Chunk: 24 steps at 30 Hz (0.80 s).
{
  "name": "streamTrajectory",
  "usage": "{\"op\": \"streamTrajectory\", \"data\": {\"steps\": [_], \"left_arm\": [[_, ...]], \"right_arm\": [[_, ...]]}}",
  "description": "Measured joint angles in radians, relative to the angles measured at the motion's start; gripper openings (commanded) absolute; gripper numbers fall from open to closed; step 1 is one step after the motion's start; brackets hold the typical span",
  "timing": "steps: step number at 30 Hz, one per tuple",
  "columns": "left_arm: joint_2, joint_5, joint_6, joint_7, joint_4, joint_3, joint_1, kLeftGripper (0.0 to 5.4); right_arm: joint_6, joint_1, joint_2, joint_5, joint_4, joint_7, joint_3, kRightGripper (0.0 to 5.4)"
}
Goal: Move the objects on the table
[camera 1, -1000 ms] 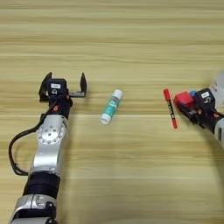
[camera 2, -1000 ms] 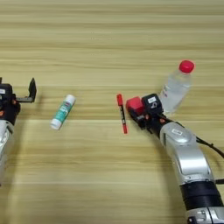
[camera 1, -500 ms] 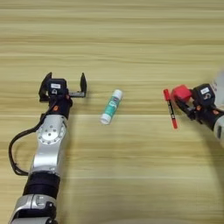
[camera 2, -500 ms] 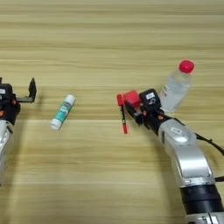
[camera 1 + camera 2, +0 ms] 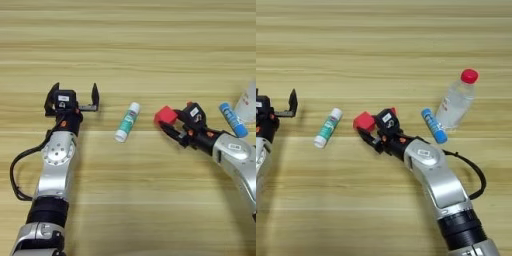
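The right gripper (image 5: 169, 126) grips one small red cube (image 5: 164, 116) over the table (image 5: 128, 50), near one white-and-green tube (image 5: 127, 122). One blue tube (image 5: 434, 126) lies beside one clear bottle (image 5: 456, 100). The left gripper (image 5: 72, 96) rests spread wide, holding nothing.
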State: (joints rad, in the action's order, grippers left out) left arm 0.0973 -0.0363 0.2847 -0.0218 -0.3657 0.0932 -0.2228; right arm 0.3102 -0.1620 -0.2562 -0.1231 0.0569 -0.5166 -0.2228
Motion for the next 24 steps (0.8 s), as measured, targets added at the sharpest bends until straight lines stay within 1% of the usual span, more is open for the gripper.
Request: {"op": "streamTrajectory", "data": {"steps": [4,5,6,7,9,10,12,14,15,18,19,20,21,22,23,24], "left_arm": [[-0.001,0.000,-0.001,0.000,0.004,-0.001,0.001,5.40],[-0.001,0.000,-0.001,0.000,0.004,-0.001,0.001,5.40],[-0.001,0.000,-0.001,0.000,0.004,-0.001,0.001,5.40],[-0.001,0.000,-0.001,0.000,0.004,-0.001,0.001,5.40],[-0.001,0.000,-0.001,0.000,0.005,-0.001,0.001,5.40],[-0.002,0.000,-0.001,0.000,0.005,-0.001,0.001,5.40],[-0.002,0.000,-0.001,0.000,0.005,-0.001,0.001,5.40],[-0.002,0.000,-0.001,0.000,0.005,-0.001,0.001,5.40],[-0.002,0.000,-0.001,-0.001,0.005,-0.002,0.001,5.40],[-0.003,0.000,-0.001,-0.002,0.006,-0.003,0.001,5.40],[-0.003,0.000,-0.001,-0.002,0.006,-0.004,0.001,5.40],[-0.003,0.000,-0.001,-0.004,0.006,-0.009,0.001,5.40],[-0.004,0.000,-0.001,-0.006,0.006,-0.012,0.001,5.40],[-0.004,-0.001,-0.001,-0.011,0.009,-0.016,0.001,5.40],[-0.005,-0.002,-0.001,-0.016,0.011,-0.020,0.002,5.40],[-0.006,-0.004,-0.001,-0.025,0.014,-0.023,0.002,5.40]], "right_arm": [[-0.036,-0.021,0.034,0.017,-0.124,-0.008,-0.021,2.33],[-0.046,-0.024,0.038,0.018,-0.137,-0.011,-0.022,2.69],[-0.061,-0.029,0.040,0.019,-0.150,-0.014,-0.022,2.72],[-0.068,-0.029,0.041,0.019,-0.154,-0.015,-0.021,2.89],[-0.106,-0.030,0.048,0.018,-0.158,-0.015,-0.016,3.11],[-0.129,-0.032,0.054,0.018,-0.159,-0.015,-0.010,3.32],[-0.158,-0.034,0.059,0.019,-0.159,-0.011,-0.004,3.49],[-0.204,-0.035,0.067,0.016,-0.153,-0.003,0.018,3.77],[-0.214,-0.035,0.068,0.010,-0.147,-0.003,0.026,3.94],[-0.238,-0.037,0.078,-0.017,-0.133,0.000,0.055,4.22],[-0.247,-0.038,0.083,-0.024,-0.133,0.005,0.066,4.41],[-0.259,-0.044,0.087,-0.026,-0.135,0.015,0.081,4.47],[-0.266,-0.052,0.088,-0.024,-0.143,0.027,0.088,4.60],[-0.279,-0.066,0.092,-0.017,-0.169,0.052,0.101,4.65],[-0.286,-0.079,0.093,-0.008,-0.194,0.074,0.113,4.84],[-0.297,-0.096,0.092,0.007,-0.231,0.104,0.128,4.87]]}}
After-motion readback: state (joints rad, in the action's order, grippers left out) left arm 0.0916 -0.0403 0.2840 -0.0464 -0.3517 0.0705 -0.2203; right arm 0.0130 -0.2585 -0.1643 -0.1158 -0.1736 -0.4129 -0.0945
